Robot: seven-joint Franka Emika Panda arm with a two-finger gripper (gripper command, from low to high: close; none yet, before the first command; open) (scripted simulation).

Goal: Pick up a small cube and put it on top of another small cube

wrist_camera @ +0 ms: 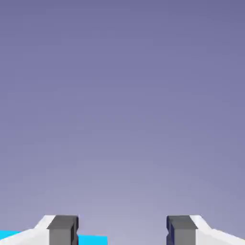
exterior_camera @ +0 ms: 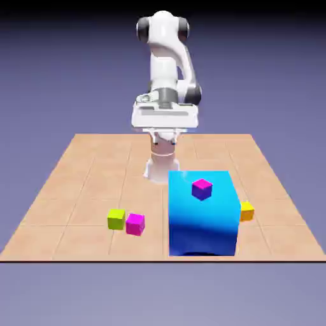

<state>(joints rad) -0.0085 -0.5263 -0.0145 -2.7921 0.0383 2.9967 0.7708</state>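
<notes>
Four small cubes and one big blue block stand on the bench, and the end effector is open and holds nothing.

From the exterior view's left: a yellow-green cube [exterior_camera: 116, 219] sits on the tiled bench [exterior_camera: 70, 184], and a magenta cube [exterior_camera: 135, 224] stands just beside it on its right, touching or almost touching. Further right rises the large blue block [exterior_camera: 202, 219], with a purple-magenta cube [exterior_camera: 202, 188] on its top face. An orange-yellow cube [exterior_camera: 246, 211] lies on the bench just beside the block's right side. The white arm [exterior_camera: 167, 63] is raised at the far edge, well apart from all cubes. In the hand view the end effector [wrist_camera: 122, 230] shows two grey fingertips [wrist_camera: 62, 229] wide apart, only backdrop between them and a strip of blue at the lower left.
</notes>
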